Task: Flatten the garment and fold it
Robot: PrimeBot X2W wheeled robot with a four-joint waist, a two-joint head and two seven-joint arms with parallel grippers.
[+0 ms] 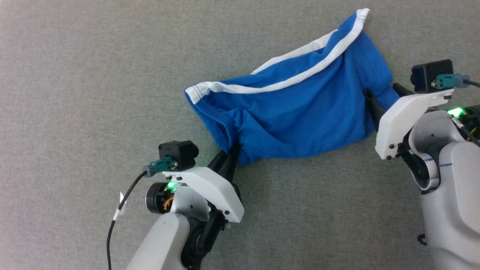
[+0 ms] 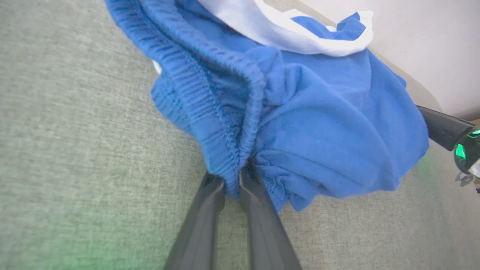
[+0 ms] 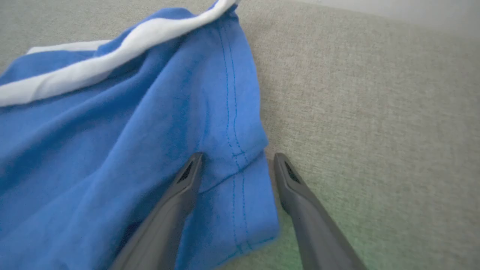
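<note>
The garment (image 1: 296, 108), bright blue shorts with white stripes, lies bunched and stretched slantwise on the grey cloth surface. My left gripper (image 1: 233, 150) is shut on the gathered waistband (image 2: 228, 150) at the garment's near left corner; in the left wrist view the two fingers (image 2: 210, 202) pinch the ribbed band between them. My right gripper (image 1: 380, 103) stands open at the garment's right end. In the right wrist view its fingers (image 3: 187, 180) straddle a stitched blue hem flap (image 3: 232, 180) that lies between them, with the jaws wide apart.
Grey woven cloth (image 1: 93, 75) covers the whole work surface around the garment. A black cable (image 1: 116, 221) hangs from the left wrist. A pale wall (image 2: 431, 45) shows beyond the surface's far edge in the left wrist view.
</note>
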